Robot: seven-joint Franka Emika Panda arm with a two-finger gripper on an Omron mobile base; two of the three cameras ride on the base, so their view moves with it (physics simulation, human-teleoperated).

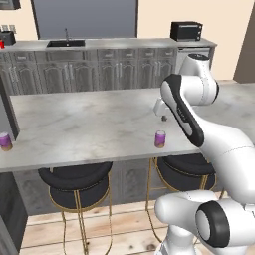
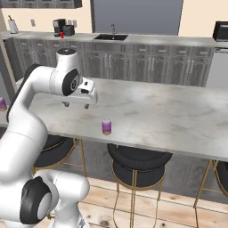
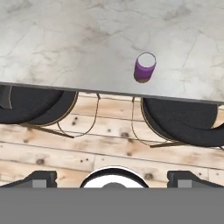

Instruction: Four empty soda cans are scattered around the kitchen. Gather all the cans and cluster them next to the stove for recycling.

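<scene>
**Gripper open above the island, purple can at the near edge**

You have the gripper (image 2: pixel 76 105) hanging over the marble island (image 1: pixel 89 124), fingers spread wide and holding nothing. In the hand view the two finger tips (image 3: pixel 41 178) sit far apart at the bottom corners, looking straight down.

The nearest purple can (image 1: pixel 160 139) stands upright on the island, close to its front edge and apart from the gripper. In the right base view you see the same can (image 2: pixel 106 127) lower and to the right of the gripper, with bare counter between them. In the hand view it (image 3: pixel 144 67) sits just inside the counter's edge, its silvery top facing the camera.

A second purple can (image 1: pixel 5 141) stands upright at the island's far left end, well apart from the first. You can catch its edge (image 2: pixel 2 104) at the left border of the right base view, partly cut off by the picture's border.

Below the front edge you see two black stools (image 1: pixel 74 182) with gold legs on the plank floor (image 3: pixel 109 148).

On the back counter (image 1: pixel 124 44) there is a sink (image 1: pixel 65 43), a black microwave (image 1: pixel 186 31), and a small red thing (image 1: pixel 2 44) at the far left, too small for you to tell whether it is a can.
</scene>
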